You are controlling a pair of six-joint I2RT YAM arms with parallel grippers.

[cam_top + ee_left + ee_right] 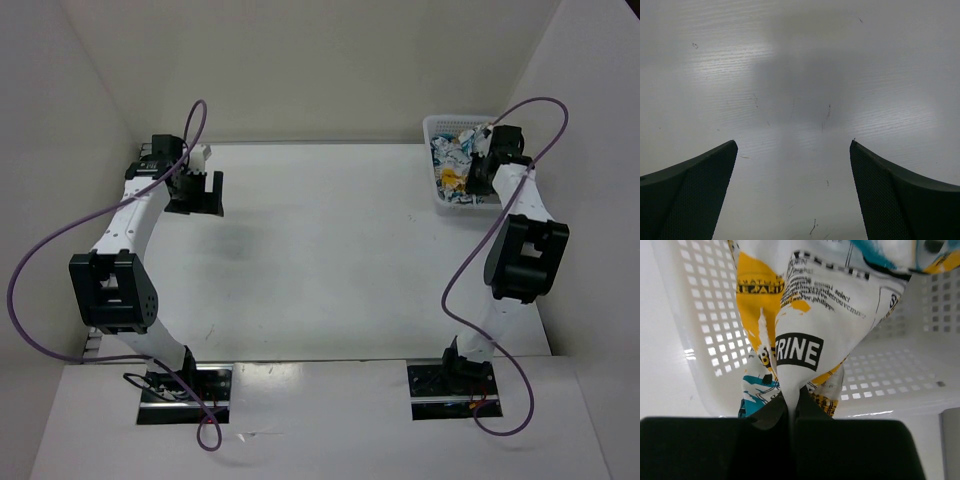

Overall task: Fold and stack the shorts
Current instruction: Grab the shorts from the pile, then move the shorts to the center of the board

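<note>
Starting with the right pincer (790,407): clamped tight on a pinch of the soft white fabric shorts with the busy teal, yellow-orange and black print (805,305). No gap between the jaws, just a thin fold of cloth squeezed in there. Fanning out from the tips into a sort of cone, with black block lettering and newspaper-style text just ahead of the grip, and a big yellow-orange patch off to the left of it.

Behind and around all that, the white mesh plastic basket (900,375), so basically gripping right over the basket with more printed fabric bunched further ahead of the pincer. Can't tell how much of the cloth is off the basket floor, too close up for that.

Now the left pincer (793,142): spread wide, nothing at all between the jaws. Only the lightly scratched white tabletop (790,60) below and ahead of it, plus a soft grey shadow. Hovering over it, not touching anything visible.

From overhead: shorts and basket tucked right under the right pincer, well apart from the left pincer, way over on the opposite side of the table.
</note>
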